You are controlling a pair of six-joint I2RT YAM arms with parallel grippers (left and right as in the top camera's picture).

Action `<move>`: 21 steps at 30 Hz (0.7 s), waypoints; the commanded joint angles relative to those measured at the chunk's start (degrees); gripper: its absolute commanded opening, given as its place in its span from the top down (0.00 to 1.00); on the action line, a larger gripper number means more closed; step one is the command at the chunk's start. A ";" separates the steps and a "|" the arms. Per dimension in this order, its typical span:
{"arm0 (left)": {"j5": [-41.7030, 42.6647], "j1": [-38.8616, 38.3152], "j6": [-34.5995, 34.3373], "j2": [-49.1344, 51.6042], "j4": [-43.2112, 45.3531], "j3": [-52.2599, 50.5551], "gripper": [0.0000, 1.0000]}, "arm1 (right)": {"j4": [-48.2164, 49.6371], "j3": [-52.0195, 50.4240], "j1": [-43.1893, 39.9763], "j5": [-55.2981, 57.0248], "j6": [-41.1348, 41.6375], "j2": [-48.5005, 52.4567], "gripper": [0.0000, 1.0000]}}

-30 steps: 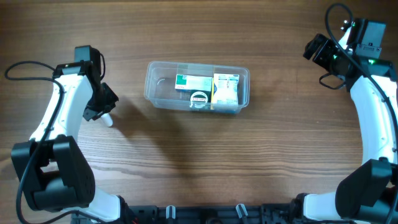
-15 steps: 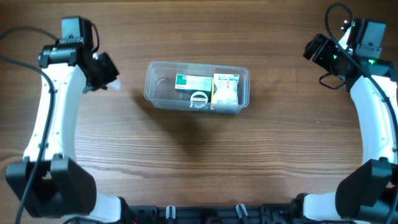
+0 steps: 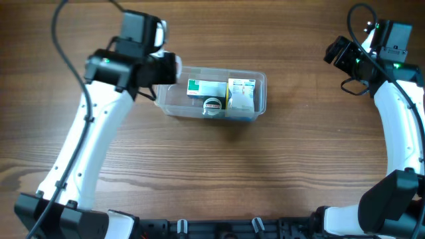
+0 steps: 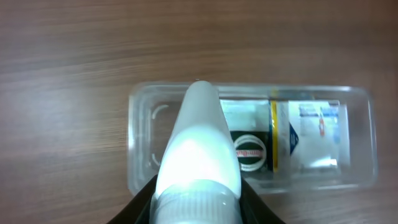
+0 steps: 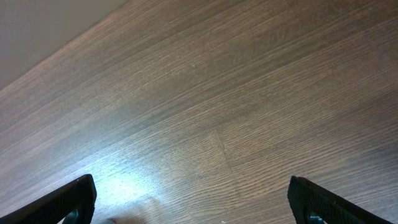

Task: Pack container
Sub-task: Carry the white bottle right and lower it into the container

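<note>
Left arm swings from the bench's left side across to the clear container.

A second ago the left arm (image 3: pixel 99 133) was bent at the left of the bench (image 3: pixel 212 172), well apart from the container (image 3: pixel 260 85), with its tip angled down and to the right. Half a second ago it had lifted toward the top left of the overhead view. Now it stretches up and right, and its head overlaps the container's left end. The white tapered tube (image 4: pixel 198 149) gripped between the left fingers (image 4: pixel 144 206) has travelled with it. In the wrist view its narrow tip now lies over the container's left part.
</note>
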 commanded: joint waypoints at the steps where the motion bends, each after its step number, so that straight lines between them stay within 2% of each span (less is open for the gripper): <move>1: -2.93 -1.07 2.58 2.67 0.04 0.72 0.68 | 0.15 0.15 -0.02 -0.90 0.39 0.59 0.00; 21: -4.42 -1.01 2.54 16.59 -2.23 0.37 0.68 | 0.15 0.15 -0.02 -0.92 0.37 0.59 0.00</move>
